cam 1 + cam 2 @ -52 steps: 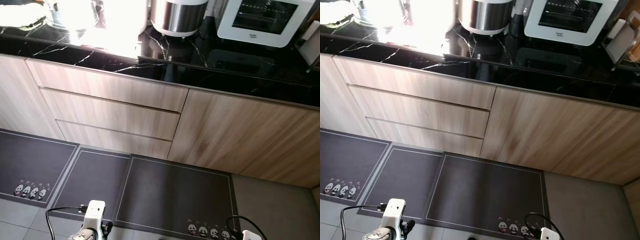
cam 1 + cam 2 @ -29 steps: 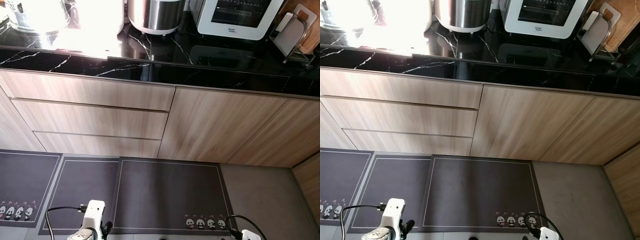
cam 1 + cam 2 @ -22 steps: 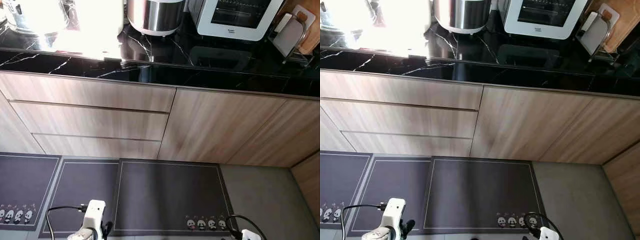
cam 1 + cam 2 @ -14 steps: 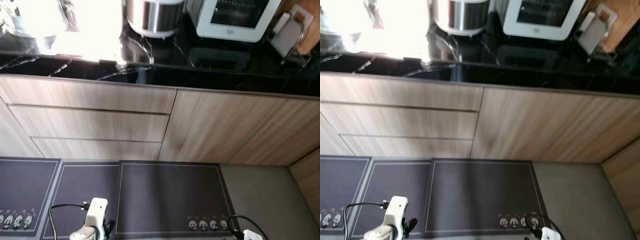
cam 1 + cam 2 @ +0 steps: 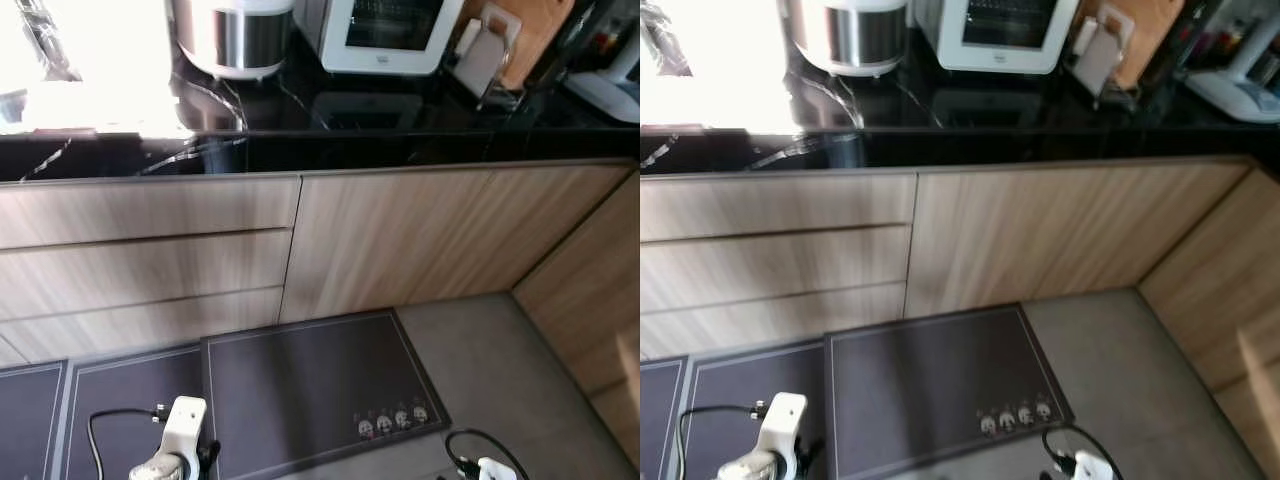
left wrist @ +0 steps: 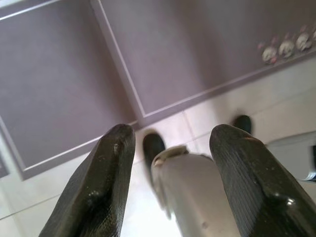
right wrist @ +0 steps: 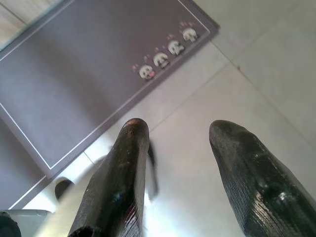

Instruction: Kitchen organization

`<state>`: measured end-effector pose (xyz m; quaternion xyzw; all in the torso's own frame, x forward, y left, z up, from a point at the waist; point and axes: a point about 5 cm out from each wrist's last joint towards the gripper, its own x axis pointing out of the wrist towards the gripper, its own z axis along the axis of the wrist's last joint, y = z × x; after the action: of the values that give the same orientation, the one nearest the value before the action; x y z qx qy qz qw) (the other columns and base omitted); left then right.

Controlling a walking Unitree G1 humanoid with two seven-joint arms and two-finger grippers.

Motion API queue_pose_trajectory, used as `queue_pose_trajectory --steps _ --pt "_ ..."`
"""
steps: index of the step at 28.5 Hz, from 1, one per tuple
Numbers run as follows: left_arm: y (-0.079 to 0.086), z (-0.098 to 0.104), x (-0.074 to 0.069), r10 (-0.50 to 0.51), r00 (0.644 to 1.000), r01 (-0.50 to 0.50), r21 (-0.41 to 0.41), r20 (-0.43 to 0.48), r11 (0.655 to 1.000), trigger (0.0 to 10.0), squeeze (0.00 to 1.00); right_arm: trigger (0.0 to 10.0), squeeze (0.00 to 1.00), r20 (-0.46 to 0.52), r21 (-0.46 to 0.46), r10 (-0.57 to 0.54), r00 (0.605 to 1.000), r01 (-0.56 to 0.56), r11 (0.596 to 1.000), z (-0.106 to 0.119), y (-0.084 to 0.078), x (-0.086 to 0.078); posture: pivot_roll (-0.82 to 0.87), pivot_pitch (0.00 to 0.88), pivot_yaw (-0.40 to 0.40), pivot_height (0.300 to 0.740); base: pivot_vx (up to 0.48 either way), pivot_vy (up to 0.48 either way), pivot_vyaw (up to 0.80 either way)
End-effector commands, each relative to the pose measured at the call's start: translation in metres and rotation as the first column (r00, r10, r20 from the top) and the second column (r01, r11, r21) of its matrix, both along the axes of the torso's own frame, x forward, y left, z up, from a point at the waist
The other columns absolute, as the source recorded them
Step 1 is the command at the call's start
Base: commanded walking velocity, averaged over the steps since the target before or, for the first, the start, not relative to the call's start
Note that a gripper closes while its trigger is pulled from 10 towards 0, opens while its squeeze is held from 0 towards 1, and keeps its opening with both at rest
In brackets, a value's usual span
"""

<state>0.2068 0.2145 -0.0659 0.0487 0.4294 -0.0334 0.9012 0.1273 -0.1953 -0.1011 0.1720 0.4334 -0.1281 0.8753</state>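
Black marble countertop is serving as the landmark: a steel rice cooker, a white toaster oven and a cutting-board rack are standing on it, untouched. Organizing is looking barely begun. Below it, the left gripper and right gripper are hanging over the floor by the grey panda mat, fingers spread and holding nothing. Compared with earlier, the camera is swinging rightward, bringing a corner and side cabinet into sight.

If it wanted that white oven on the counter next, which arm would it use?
Probably the right. The white oven sits right of centre on the black counter. Both the left gripper and right gripper hang open over the floor, so neither is close.
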Motion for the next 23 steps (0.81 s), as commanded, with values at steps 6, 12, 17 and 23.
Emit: queue_pose_trajectory --steps 6,12,17,23 --pt "-0.0117 -0.0023 -0.0001 -0.025 1.000 0.025 -0.021 -0.006 0.999 10.0 0.00 10.0 0.00 -0.003 -0.022 -0.008 1.000 0.008 1.000 0.0010 -0.0087 -0.0010 0.27 0.129 -0.128 0.740 0.000 0.000 -0.74" --pt "-0.0114 -0.0015 0.0011 -0.046 0.999 0.046 -0.012 -0.006 0.999 10.0 0.00 10.0 0.00 -0.002 -0.020 -0.008 1.000 0.008 1.000 0.0011 -0.0080 -0.0003 0.27 0.127 -0.125 0.740 0.000 0.000 -0.74" --pt "-0.0099 0.0002 0.0034 -0.082 0.997 0.082 0.007 -0.004 0.997 10.0 0.00 10.0 0.00 -0.002 -0.018 -0.014 1.000 0.014 1.000 0.0011 -0.0053 0.0017 0.28 0.112 -0.107 0.740 0.000 0.000 -0.73" --pt "-0.0098 0.0002 0.0034 -0.083 0.997 0.083 0.007 -0.004 0.997 10.0 0.00 10.0 0.00 -0.002 -0.018 -0.014 1.000 0.014 1.000 0.0011 -0.0053 0.0016 0.28 0.112 -0.107 0.740 0.000 0.000 -0.73"
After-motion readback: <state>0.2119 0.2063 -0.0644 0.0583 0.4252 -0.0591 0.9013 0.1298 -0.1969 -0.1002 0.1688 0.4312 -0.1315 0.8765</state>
